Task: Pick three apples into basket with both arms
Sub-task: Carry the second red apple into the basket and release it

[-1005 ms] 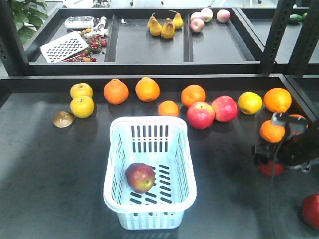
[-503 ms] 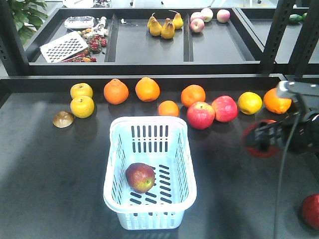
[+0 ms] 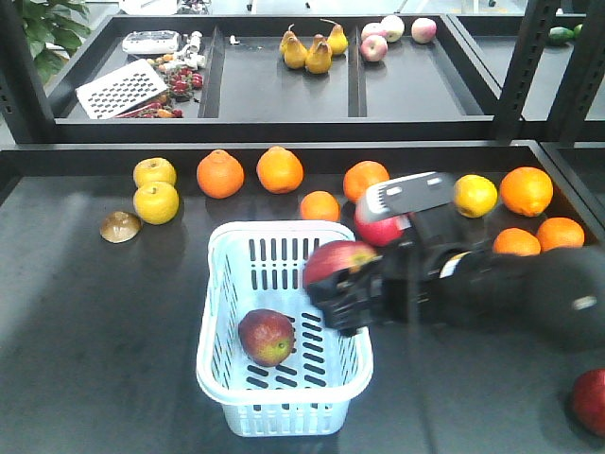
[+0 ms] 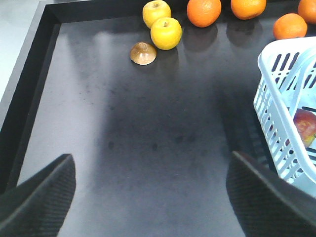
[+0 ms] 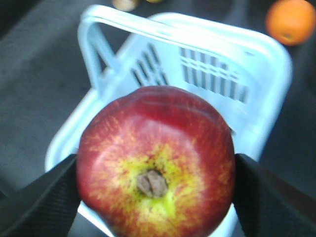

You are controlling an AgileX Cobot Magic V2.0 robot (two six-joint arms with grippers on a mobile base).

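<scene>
The pale blue-white basket [image 3: 214,322] stands in the middle of the dark table, with one maroon apple [image 3: 266,337] lying in it. My right gripper [image 3: 342,284] is shut on a second maroon apple [image 3: 337,264] and holds it above the basket's right rim. In the right wrist view this apple [image 5: 155,163] fills the space between the black fingers, with the basket [image 5: 266,74] below it. A third maroon apple [image 3: 591,400] lies at the table's lower right edge. My left gripper [image 4: 150,197] is open and empty over bare table left of the basket [image 4: 276,98]; it does not show in the front view.
Oranges [image 3: 220,174], two yellow apples [image 3: 155,202] and a brown lump [image 3: 120,226] line the back of the table. A pinkish-red apple [image 3: 381,230] is partly hidden behind my right arm. More oranges [image 3: 527,190] lie at back right. A rear shelf holds pears [image 3: 312,52].
My right arm has swung left from the table's right side, carrying the apple, and is now over the basket's right rim. The apple in the basket has not moved.
</scene>
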